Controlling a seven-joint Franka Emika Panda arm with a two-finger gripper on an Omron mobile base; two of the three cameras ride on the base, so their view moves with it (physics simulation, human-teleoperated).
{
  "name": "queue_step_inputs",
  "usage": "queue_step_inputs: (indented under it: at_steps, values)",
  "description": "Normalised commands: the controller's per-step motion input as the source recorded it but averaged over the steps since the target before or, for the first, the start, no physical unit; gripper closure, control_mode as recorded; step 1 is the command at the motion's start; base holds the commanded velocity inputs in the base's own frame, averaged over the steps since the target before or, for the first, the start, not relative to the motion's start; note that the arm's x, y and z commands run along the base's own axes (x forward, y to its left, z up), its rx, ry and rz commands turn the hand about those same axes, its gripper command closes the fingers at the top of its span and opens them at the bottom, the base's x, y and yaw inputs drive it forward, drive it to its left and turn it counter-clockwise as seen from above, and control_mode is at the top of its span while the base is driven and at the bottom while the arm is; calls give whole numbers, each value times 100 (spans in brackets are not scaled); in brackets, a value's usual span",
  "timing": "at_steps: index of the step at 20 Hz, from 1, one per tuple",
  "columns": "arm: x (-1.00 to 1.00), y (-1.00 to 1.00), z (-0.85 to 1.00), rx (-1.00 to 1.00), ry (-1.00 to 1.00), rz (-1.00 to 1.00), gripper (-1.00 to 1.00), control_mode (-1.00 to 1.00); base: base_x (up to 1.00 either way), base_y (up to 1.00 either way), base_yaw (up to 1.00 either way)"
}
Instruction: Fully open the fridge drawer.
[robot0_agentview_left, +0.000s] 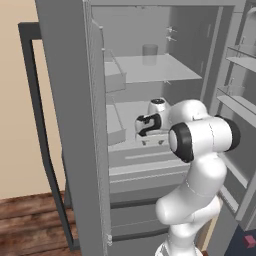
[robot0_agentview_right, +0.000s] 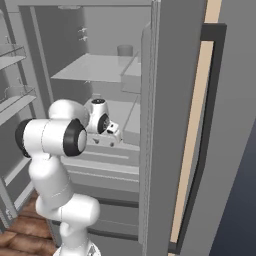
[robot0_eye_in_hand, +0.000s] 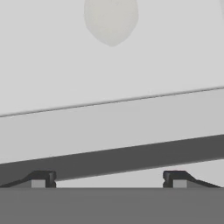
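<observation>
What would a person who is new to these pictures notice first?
First, the big white arm reaching into the open fridge, its gripper low over the light grey fridge drawer. Next, a translucent cup standing alone at the back of the upper shelf.

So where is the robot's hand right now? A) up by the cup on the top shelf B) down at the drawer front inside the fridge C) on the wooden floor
B: the gripper sits low inside the fridge, its open fingertips straddling the dark groove on the fridge drawer.
</observation>
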Motion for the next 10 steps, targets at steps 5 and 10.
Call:
queue_step_inputs:
  at_steps: [5, 10]
  values:
    - [-82, -32, -60, 0, 0, 0, -100, -100, 0, 0, 0]
    - [-90, -35, -60, 0, 0, 0, -100, -100, 0, 0, 0]
